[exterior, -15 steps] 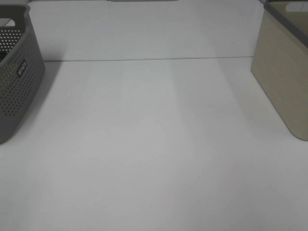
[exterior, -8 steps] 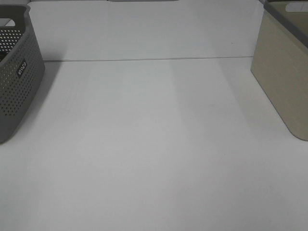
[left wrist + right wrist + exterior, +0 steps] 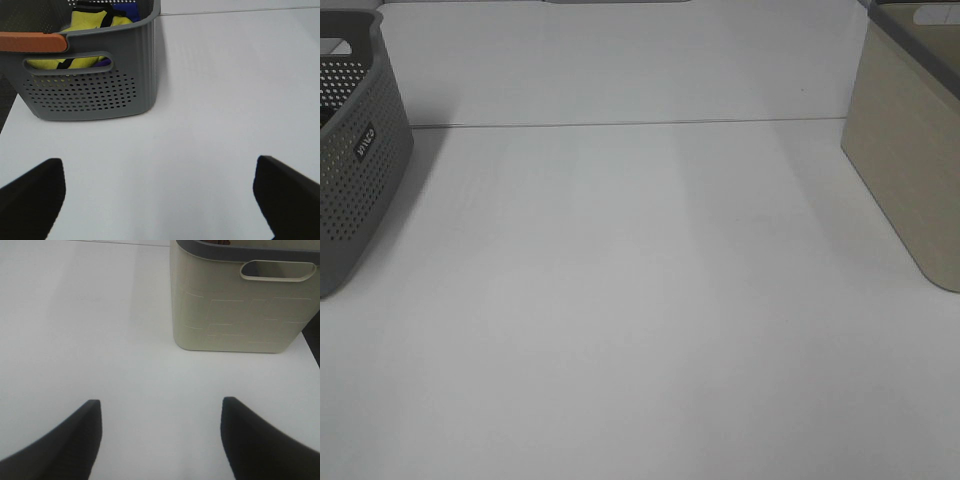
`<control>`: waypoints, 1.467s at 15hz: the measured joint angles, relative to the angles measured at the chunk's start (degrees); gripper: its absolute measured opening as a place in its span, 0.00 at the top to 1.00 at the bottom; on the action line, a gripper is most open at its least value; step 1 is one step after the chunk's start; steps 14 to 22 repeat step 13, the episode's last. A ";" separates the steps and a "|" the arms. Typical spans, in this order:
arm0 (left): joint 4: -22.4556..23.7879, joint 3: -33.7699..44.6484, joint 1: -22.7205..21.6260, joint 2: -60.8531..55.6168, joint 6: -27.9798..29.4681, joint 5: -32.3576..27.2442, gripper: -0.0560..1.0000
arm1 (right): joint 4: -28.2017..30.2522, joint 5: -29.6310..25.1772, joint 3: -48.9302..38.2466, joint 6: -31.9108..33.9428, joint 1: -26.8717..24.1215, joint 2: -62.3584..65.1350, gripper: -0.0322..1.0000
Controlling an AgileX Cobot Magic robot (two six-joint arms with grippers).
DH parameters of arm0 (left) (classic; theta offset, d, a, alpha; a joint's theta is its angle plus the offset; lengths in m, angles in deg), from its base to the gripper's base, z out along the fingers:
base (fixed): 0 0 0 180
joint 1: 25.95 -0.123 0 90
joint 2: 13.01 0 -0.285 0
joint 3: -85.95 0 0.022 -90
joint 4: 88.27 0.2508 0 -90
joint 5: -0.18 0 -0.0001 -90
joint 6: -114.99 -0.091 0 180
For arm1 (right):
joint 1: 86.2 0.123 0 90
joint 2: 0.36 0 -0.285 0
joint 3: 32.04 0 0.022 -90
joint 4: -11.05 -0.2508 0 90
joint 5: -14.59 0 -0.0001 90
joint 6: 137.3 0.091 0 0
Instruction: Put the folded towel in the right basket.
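Note:
The right basket point(image 3: 910, 150) is beige with a grey rim and stands at the table's right edge. It also shows in the right wrist view point(image 3: 235, 305), ahead of my open, empty right gripper point(image 3: 161, 402). The left basket point(image 3: 350, 170) is grey and perforated. In the left wrist view point(image 3: 90, 80) it holds yellow cloth point(image 3: 92, 22) and something blue point(image 3: 131, 11). My left gripper point(image 3: 157, 162) is open and empty, a short way in front of it. I cannot make out a folded towel on the table. Neither gripper shows in the exterior high view.
The white table point(image 3: 640, 300) runs between the two baskets, with a thin seam point(image 3: 620, 123) across its far part. An orange strip point(image 3: 30, 42) lies along the grey basket's rim. Something brown point(image 3: 220, 242) peeks over the beige basket's rim.

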 joint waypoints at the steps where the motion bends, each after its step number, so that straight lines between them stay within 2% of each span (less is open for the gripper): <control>1: 0.00 0.00 0.00 0.00 0.00 0.00 0.03 | 0.00 0.00 0.00 0.00 0.00 0.00 0.34; 22: 0.00 0.00 0.00 0.00 0.00 0.00 0.03 | 0.00 0.00 0.00 0.00 0.00 0.00 0.34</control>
